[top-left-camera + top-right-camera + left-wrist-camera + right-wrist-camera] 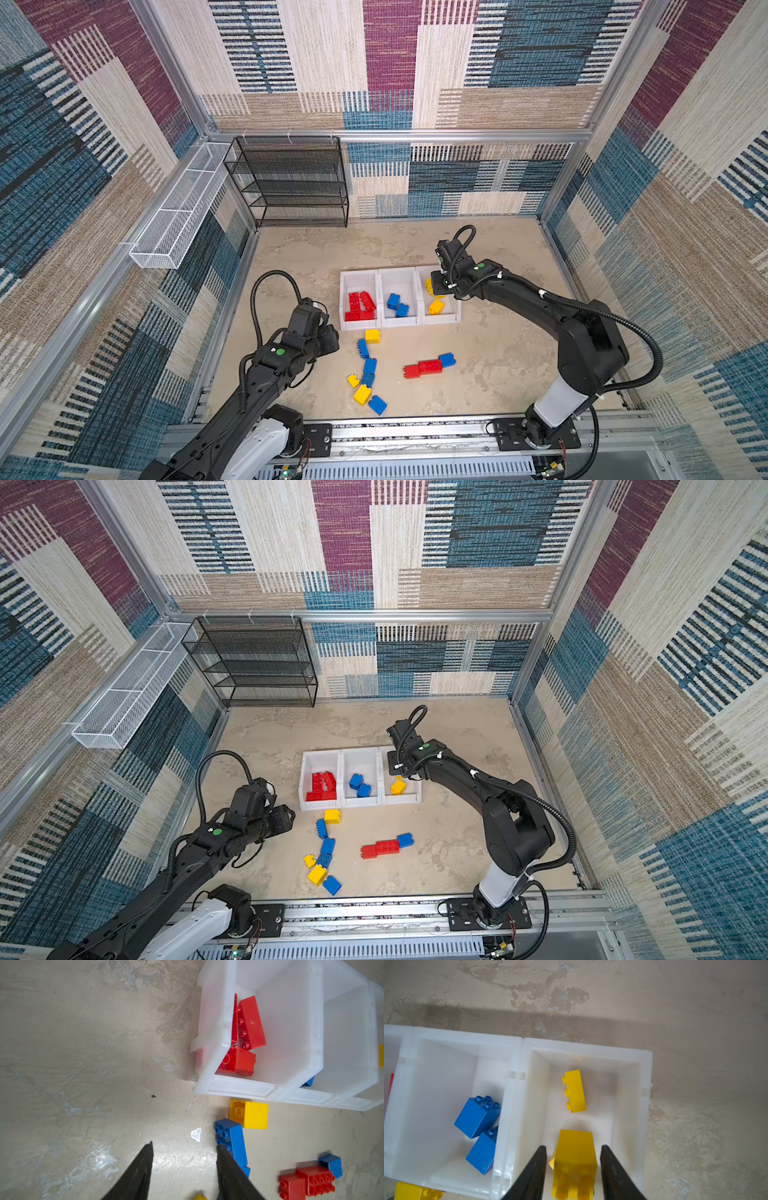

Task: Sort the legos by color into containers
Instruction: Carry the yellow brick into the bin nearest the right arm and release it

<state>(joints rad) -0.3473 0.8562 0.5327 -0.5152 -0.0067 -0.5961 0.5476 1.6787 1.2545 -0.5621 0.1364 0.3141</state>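
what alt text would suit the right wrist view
Two black jaws stand apart either side of a blurred yellow brick over a white bin that holds a second yellow brick. The neighbouring bin holds two blue bricks.

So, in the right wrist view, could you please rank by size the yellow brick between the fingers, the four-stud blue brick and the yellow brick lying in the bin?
1. yellow brick between the fingers; nearness makes this unsure
2. four-stud blue brick
3. yellow brick lying in the bin
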